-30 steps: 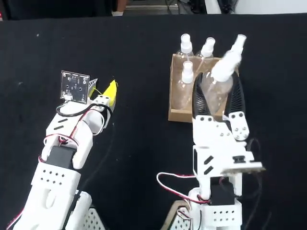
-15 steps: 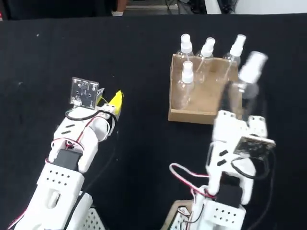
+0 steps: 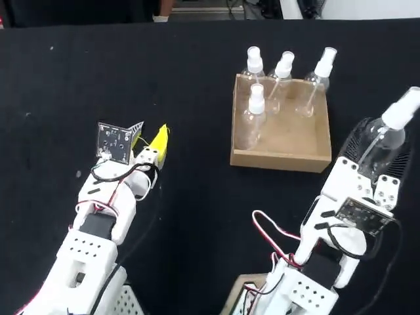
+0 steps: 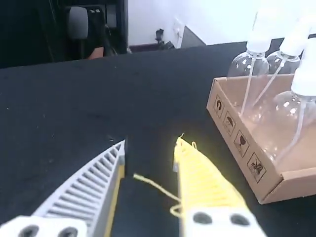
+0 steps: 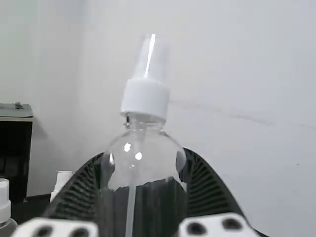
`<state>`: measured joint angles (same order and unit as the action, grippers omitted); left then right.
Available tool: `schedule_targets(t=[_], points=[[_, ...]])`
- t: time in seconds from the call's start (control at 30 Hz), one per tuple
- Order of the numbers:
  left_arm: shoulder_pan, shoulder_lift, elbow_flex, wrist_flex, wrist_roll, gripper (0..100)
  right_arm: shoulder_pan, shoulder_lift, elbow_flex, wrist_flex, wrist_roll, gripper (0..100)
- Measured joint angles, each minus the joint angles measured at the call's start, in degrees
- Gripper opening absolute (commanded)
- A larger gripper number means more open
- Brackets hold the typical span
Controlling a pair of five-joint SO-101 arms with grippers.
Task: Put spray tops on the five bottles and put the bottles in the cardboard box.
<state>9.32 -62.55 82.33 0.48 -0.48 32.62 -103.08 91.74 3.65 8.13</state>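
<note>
The table [image 3: 197, 65] is a plain, matt black surface from its near edge to its far edge; directly on it sits one shallow brown cardboard box [image 3: 279, 159], open at the top, right of the middle and nearer the far edge; its left wall bears small printed symbols.

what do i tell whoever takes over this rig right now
Left claw: open and empty, over the black table, left of the cardboard box.
Right claw: shut on the fifth bottle, with its spray top on, held outside the box past its right side.
Done: four bottles with spray tops stand in the box.
Left: set the fifth bottle in the box. The near right part of the box floor looks free.
</note>
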Motion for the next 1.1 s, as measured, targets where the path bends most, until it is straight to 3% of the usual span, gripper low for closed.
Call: schedule_targets(t=[0.53, 0.8, 0.93, 1.1], points=[[0.0, 0.0, 0.2, 0.0, 0.0, 16, 0.0, 1.1, -4.8, -2.2, 3.2, 1.1], [0.0, 0.0, 0.2, 0.0, 0.0, 16, 0.1, 23.5, -17.3, -3.4, 3.2, 1.1], [0.0, 0.0, 0.2, 0.0, 0.0, 16, 3.0, 33.8, -17.3, -12.1, 1.2, 1.1], [0.0, 0.0, 0.2, 0.0, 0.0, 16, 7.6, 45.2, -15.0, -30.2, -5.4, 1.1]])
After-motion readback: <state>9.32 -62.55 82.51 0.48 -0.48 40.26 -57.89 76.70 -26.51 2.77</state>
